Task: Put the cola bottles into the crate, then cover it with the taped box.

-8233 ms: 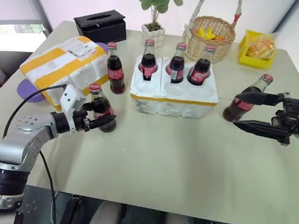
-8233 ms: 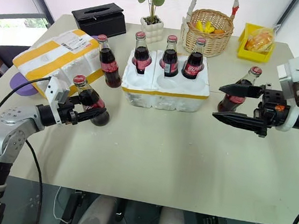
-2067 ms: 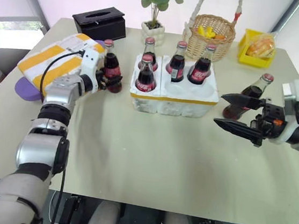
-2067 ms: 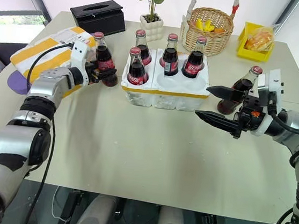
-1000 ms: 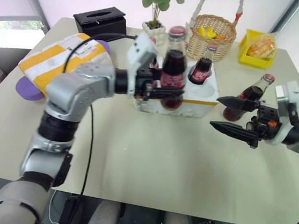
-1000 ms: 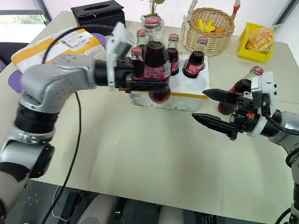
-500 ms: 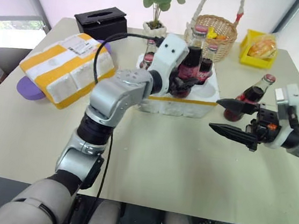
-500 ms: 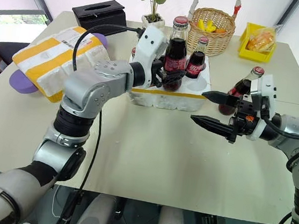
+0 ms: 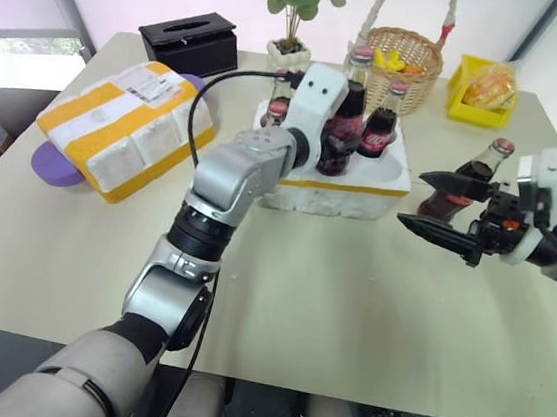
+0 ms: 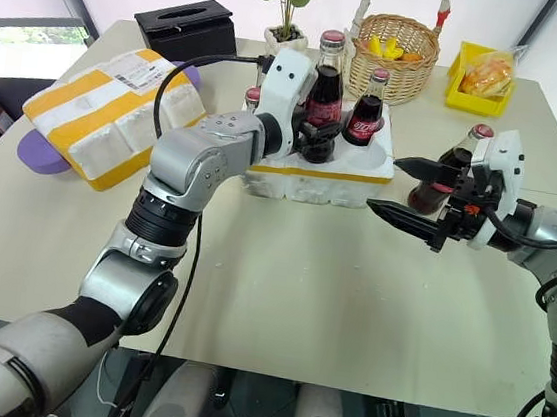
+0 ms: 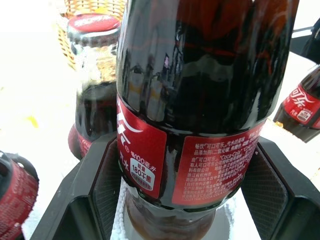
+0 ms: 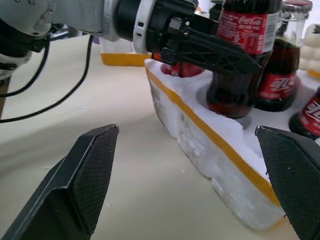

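Note:
My left gripper [image 9: 338, 147] is shut on a cola bottle [image 10: 324, 91] and holds it upright over the crate [image 9: 346, 186], a white styrofoam block with a yellow band. In the right wrist view that bottle's base [image 12: 226, 102] is still above a near-row well. Other cola bottles [image 9: 383, 128] stand in the crate, some hidden behind my left arm. One more cola bottle [image 9: 469, 183] stands on the table right of the crate. My right gripper [image 9: 411, 197] is open with nothing between its fingers, just in front of that bottle. The taped box [image 9: 127, 126] lies at the left.
Behind the crate stand a black tissue box [image 9: 189, 42], a potted plant [image 9: 290, 39], a wicker basket [image 9: 398, 63] and a yellow tray [image 9: 481, 91]. A purple object [image 9: 50, 164] lies under the taped box. My left arm reaches across the table to the crate.
My left arm has carried the cola bottle from in front of the crate over it and now holds it above a well. The right gripper has stayed open and shifted slightly.

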### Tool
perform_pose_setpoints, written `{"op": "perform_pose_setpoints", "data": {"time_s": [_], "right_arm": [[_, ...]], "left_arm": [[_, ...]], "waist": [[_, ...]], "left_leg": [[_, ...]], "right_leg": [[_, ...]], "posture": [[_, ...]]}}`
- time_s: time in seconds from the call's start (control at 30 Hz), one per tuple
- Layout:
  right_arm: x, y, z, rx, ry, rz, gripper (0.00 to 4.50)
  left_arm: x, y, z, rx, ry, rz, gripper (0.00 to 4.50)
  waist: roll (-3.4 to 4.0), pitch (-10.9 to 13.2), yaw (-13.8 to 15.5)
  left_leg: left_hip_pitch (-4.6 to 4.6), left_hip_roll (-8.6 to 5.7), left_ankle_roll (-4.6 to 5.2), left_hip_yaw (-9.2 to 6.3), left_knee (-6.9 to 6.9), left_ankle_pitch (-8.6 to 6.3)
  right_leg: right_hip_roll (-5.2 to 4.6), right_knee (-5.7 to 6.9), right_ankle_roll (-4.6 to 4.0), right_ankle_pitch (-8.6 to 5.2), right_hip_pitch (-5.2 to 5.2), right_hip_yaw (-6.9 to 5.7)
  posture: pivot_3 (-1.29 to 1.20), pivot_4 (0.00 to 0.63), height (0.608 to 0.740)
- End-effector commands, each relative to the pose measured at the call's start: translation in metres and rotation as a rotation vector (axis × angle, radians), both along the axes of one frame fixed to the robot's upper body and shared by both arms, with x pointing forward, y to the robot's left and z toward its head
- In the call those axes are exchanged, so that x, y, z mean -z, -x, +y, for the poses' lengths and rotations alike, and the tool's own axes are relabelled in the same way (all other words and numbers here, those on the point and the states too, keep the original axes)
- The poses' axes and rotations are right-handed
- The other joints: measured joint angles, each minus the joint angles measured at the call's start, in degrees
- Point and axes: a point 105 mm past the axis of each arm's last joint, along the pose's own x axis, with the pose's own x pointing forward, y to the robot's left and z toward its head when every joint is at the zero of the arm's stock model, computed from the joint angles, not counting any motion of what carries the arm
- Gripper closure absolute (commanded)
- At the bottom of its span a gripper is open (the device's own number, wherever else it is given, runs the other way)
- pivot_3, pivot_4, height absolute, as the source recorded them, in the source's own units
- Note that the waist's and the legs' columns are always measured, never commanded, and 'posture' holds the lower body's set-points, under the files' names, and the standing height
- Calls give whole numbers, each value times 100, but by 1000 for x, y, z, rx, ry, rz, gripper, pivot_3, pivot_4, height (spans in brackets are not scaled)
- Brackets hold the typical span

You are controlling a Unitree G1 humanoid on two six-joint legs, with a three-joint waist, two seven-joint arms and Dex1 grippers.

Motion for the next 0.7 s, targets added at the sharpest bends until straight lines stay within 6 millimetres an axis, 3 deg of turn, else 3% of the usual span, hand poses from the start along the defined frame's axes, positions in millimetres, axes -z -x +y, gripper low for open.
{"op": "perform_pose_setpoints", "data": {"time_s": [0.03,0.23,0.3,0.37,0.6,0.7], "right_arm": [[-10,0,-2,20,12,-64,0],[-9,-2,-1,19,3,-67,0],[-9,-2,0,17,0,-67,0],[-9,-3,1,14,-2,-66,0],[-10,-3,1,6,-7,-68,0],[-9,-3,1,4,-5,-67,0]], "left_arm": [[-29,4,-4,16,59,-84,1748],[-12,3,-4,23,20,-31,1748],[-7,2,-3,18,13,-21,709],[-4,1,-2,14,10,-13,71],[4,-1,3,-1,6,4,71],[-6,1,3,10,24,-15,71]], "waist": [[0,0,-2],[0,0,-1],[0,0,0],[0,0,0],[0,0,-9],[0,0,-6]], "left_leg": [[0,0,0,0,0,0],[0,0,0,0,-1,0],[0,0,0,0,-1,0],[2,0,0,0,0,0],[4,0,-1,0,4,0],[3,0,-1,-1,3,1]], "right_leg": [[0,0,0,0,0,0],[0,-1,0,0,0,0],[0,-1,0,0,0,0],[0,-1,0,0,2,0],[0,4,0,1,4,0],[1,4,0,1,3,0]], "posture": [[0,150,740],[0,150,740],[0,150,740],[0,150,740],[0,150,740],[0,150,740]]}}
